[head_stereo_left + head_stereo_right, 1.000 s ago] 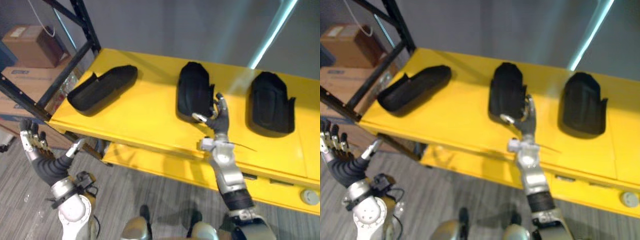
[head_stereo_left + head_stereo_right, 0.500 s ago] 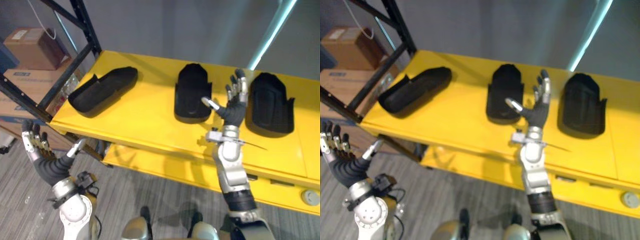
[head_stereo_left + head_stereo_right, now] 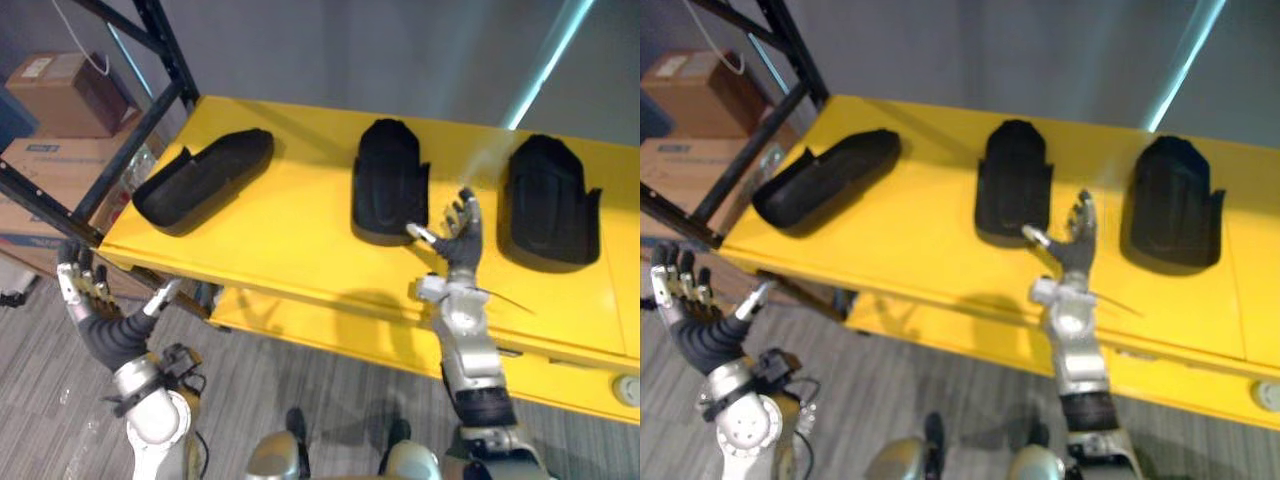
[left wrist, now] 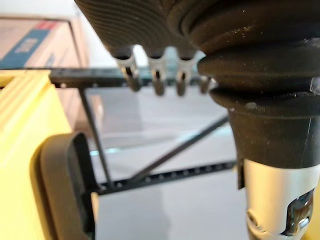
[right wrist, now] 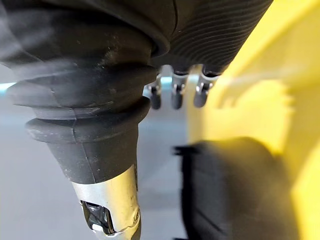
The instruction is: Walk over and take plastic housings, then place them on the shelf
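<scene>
Off the left front corner of the yellow flat shelf, the left hand is held low, fingers straight and empty. On the shelf's left part a long black plastic housing lies askew, and a second lies at its middle. Over the shelf's front the right hand is raised, spread, holding nothing. A third housing lies rightmost. These shells are judged light, stiff and smooth, best pinched at a side rim.
</scene>
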You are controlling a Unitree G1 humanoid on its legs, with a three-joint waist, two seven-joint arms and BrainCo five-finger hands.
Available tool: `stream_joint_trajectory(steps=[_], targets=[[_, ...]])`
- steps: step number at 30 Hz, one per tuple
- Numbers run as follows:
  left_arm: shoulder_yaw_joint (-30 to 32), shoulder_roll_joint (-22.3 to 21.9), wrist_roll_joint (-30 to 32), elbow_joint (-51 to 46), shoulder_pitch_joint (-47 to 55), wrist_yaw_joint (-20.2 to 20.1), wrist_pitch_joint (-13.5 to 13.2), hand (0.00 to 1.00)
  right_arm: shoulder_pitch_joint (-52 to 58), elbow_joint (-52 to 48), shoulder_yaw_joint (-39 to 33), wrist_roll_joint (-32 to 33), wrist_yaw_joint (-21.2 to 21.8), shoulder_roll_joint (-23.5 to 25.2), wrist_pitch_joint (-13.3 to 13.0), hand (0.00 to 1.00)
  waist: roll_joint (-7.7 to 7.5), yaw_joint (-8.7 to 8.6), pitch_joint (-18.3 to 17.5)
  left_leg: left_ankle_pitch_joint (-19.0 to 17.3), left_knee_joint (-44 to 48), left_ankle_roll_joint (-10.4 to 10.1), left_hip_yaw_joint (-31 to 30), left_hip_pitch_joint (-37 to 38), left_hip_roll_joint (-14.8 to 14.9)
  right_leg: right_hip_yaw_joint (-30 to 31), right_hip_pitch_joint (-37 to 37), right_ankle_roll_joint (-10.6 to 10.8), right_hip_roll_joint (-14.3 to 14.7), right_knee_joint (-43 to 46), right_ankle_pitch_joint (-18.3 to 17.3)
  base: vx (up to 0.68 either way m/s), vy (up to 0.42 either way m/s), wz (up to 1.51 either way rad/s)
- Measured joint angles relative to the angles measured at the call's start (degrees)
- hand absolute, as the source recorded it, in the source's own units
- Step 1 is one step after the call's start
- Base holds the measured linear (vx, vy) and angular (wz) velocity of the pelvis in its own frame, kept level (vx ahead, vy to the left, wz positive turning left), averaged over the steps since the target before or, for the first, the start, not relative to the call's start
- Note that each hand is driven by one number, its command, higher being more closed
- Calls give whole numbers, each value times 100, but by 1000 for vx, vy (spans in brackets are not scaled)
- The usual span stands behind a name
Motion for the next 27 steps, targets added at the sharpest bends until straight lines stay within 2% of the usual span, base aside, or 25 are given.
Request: stream_joint_trajectory(steps=[3, 10, 16, 21, 27], targets=[[-5, 0, 1, 4, -25, 10, 30, 0, -1, 5, 92, 220, 276, -79, 161, 0, -2, -3, 1, 0, -3, 0, 40, 2, 0, 13, -10, 1, 0, 1, 0, -2, 2, -2], [-7, 4, 5, 3, -75, 8, 86, 0, -34, 3, 136, 384, 649, -270, 299, 0, -48, -30, 27, 0, -1, 0, 39, 2, 6, 11, -8, 1, 7, 1, 1, 0, 0, 0], [-9, 8, 7, 3, -117, 0, 222, 0, -37, 14, 178, 515, 915, -364, 305, 0, -91, -41, 42, 0, -1, 0, 38, 2, 6, 8, -4, 1, 9, 0, 3, 0, 0, 0], [-14, 10, 12, 3, -177, -5, 226, 0, -13, 16, 208, 844, 1143, -374, 305, 0, -118, -56, 34, 0, 0, 0, 36, 2, 10, 7, 7, 2, 16, -11, 7, 0, 0, 0], [-18, 20, 14, 2, -181, -9, 235, 0, 51, 5, 303, 889, 1279, -373, 306, 0, -206, -59, 13, -4, 1, -3, 37, -4, 13, 8, 18, 7, 24, -41, 16, 0, 0, 0]])
